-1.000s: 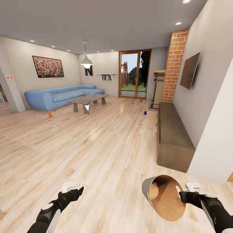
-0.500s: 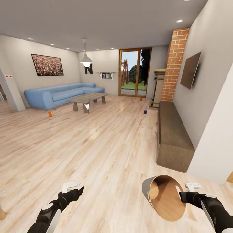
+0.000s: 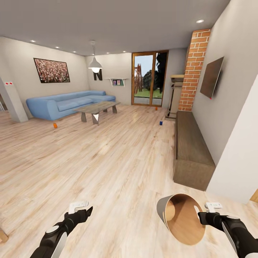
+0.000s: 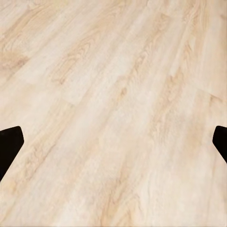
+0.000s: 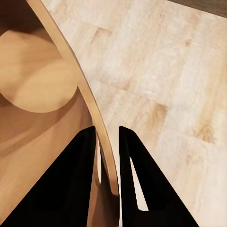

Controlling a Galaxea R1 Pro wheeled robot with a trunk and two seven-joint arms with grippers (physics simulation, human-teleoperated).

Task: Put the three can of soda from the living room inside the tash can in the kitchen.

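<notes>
Far across the living room floor stand three soda cans: an orange one (image 3: 55,125) in front of the sofa, a dark blue one (image 3: 161,123) near the long bench, and another orange one (image 3: 156,108) by the glass door. The trash can (image 3: 181,218), grey outside and wood-brown inside, hangs tipped on its side with its mouth toward me. My right gripper (image 3: 202,217) is shut on its rim, and the right wrist view shows the fingers (image 5: 85,179) pinching the thin wall of the trash can (image 5: 42,94). My left gripper (image 3: 84,212) is open over bare floor, its fingertips (image 4: 9,146) wide apart.
A blue sofa (image 3: 68,104) and a low coffee table (image 3: 96,109) stand at the back left. A long wooden bench (image 3: 191,150) runs along the right wall beside a brick column (image 3: 191,71). A white wall corner (image 3: 240,161) juts in at the right. Wide wooden floor lies between.
The whole picture has shifted slightly, so the camera has moved a little. Both arms and the held trash can keep the same pose.
</notes>
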